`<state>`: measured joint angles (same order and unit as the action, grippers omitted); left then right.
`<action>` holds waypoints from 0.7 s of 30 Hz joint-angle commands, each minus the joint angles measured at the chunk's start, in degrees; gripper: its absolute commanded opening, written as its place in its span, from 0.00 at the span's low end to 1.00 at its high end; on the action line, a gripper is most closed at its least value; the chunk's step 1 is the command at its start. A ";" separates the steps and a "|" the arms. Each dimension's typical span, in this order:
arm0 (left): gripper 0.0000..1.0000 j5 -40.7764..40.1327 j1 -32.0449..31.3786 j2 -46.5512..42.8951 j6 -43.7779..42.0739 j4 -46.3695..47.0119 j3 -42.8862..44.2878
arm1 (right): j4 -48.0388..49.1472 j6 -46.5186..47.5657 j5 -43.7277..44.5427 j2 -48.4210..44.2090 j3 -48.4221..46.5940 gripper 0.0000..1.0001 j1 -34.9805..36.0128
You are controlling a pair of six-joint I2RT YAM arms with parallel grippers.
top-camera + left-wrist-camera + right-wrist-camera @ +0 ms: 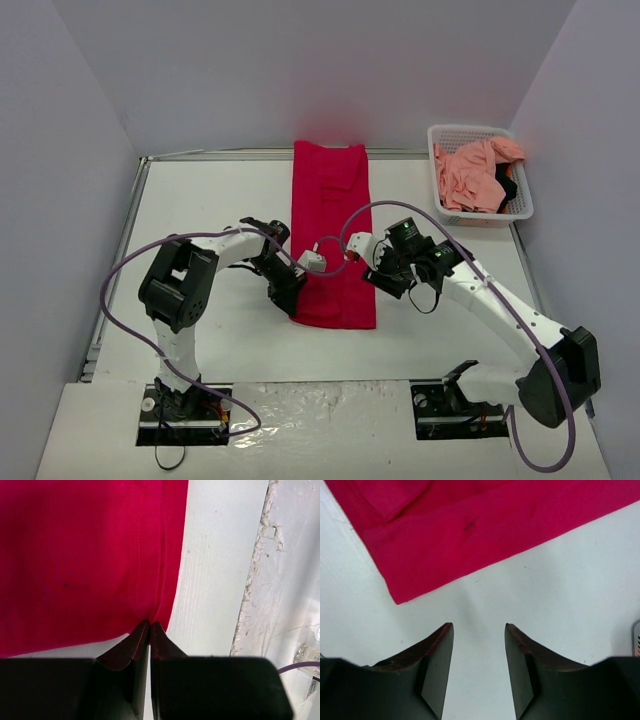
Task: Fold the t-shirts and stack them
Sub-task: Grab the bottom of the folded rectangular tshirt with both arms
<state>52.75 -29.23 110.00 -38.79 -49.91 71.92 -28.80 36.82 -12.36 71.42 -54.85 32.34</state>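
Crimson t-shirt (325,190) — smooth cloth strip, edge inside tight left gripper (149,626); right gripper (479,630) agape

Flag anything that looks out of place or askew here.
Only the pink shirt stands out: it sits crumpled in the basket at the far right, draped over the rim, with a black garment next to it. The red shirt lies as a tidy strip mid-table, its near-left edge pinched by the left tool.

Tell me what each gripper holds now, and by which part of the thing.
The left gripper is shut on the red t-shirt, pinching one corner of it. The right gripper is open and holds nothing.
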 commanded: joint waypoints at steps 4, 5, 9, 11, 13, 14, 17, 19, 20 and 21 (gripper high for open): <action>0.02 3.76 0.49 -0.05 -0.24 -2.12 3.05 | -11.71 3.34 -3.64 -4.62 0.27 0.42 1.76; 0.02 3.85 0.58 0.39 -0.24 -2.38 3.75 | -12.16 3.35 -3.11 -4.45 0.44 0.42 2.03; 0.02 4.90 1.02 1.10 0.11 -3.26 4.98 | -13.48 4.40 -3.28 -1.46 0.97 0.40 3.25; 0.02 5.78 1.37 1.62 -0.06 -3.61 5.33 | -14.00 5.01 -4.24 0.91 0.80 0.38 4.22; 0.02 6.39 1.90 1.89 -0.59 -4.32 5.69 | -13.92 5.89 -4.43 3.19 1.06 0.36 5.88; 0.02 6.57 1.99 2.15 -0.76 -4.58 5.69 | -13.83 6.07 -4.60 4.07 1.15 0.36 6.50; 0.03 6.84 2.43 2.50 -1.20 -5.28 5.69 | -12.60 5.72 -4.08 7.76 1.76 0.36 8.35; 0.02 6.93 2.43 2.51 -1.55 -5.55 5.78 | -10.94 5.55 -3.55 9.61 2.11 0.39 8.88; 0.02 6.84 2.43 2.42 -1.64 -5.64 5.69 | -10.23 5.28 -3.46 9.97 2.29 0.40 8.88; 0.02 6.84 2.51 2.24 -1.64 -5.55 5.69 | -9.01 5.11 -3.55 10.32 2.29 0.44 8.97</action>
<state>57.21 -27.22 113.16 -38.61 -52.69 75.99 -38.26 41.82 -15.84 80.79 -52.93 41.01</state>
